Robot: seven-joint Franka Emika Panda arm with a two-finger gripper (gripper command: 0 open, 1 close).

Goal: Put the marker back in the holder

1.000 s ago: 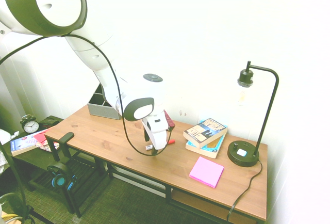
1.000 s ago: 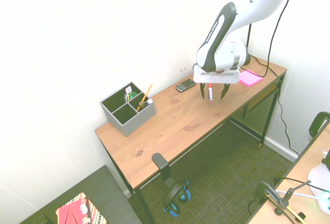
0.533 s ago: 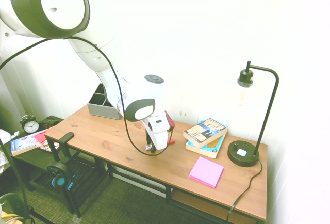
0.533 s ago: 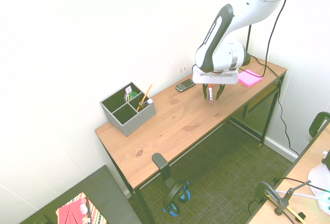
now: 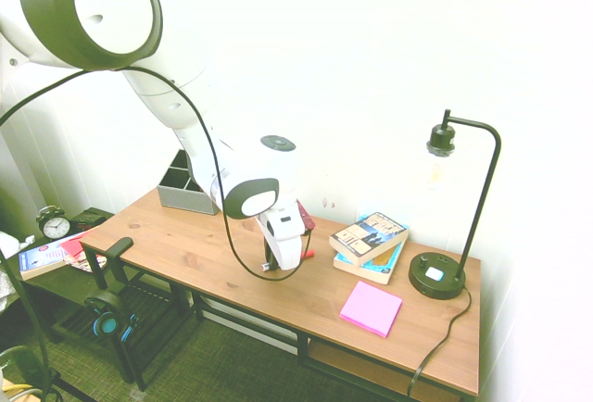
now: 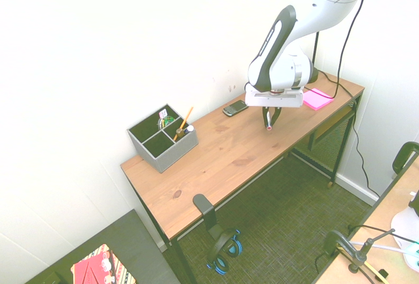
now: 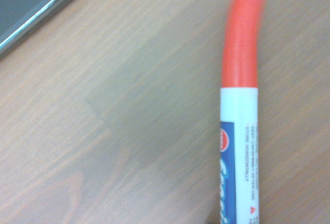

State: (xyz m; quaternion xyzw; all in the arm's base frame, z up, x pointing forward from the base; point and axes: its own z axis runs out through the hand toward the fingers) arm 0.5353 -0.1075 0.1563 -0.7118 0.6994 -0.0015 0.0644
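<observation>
Gripper point(image 6: 269, 122) pointing straight down, pinching the marker point(image 6: 267, 118) just above the bench point(image 6: 216, 159), red cap lowermost. Black phone point(image 6: 234, 108) lying near the gripper, toward the wall. Holder point(image 6: 162, 142) well apart, at the bench's far end.

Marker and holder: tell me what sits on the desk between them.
Nothing. In the second exterior view the wooden desk runs bare from the marker under the claw to the grey holder. The black phone lies off to the wall side.
</observation>
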